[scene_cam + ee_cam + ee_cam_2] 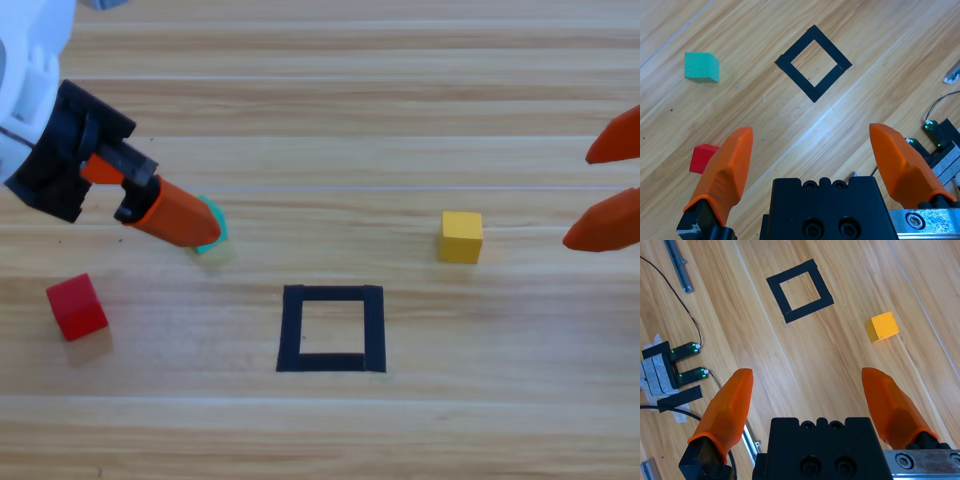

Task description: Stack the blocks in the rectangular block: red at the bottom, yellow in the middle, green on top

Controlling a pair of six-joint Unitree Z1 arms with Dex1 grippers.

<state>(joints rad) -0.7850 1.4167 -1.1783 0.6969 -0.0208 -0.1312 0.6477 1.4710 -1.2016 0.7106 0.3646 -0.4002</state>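
Three small cubes scattered on the wooden counter (400, 120), none yet inside the black-tape rectangular block (331, 329). Red cube (77, 306) well to the left of the outline, yellow cube (461, 237) up and to its right, green cube (212, 228) partly hidden in the high view under an orange jaw — clear of the claw in the left wrist view, lying apart on bare wood.

Judged light, rigid and flat-sided; smooth faces perhaps a little slippery. Best taken across two opposite faces, jaws square to the sides, low enough to stay level for stacking. Red first, as the base.

Left claw (810, 165) spread wide and holding nothing, angled down from the upper left above the counter, red cube just beside its left jaw in the wrist view. Right claw (807, 405) likewise wide and empty, waiting at the right edge, yellow cube ahead of it.
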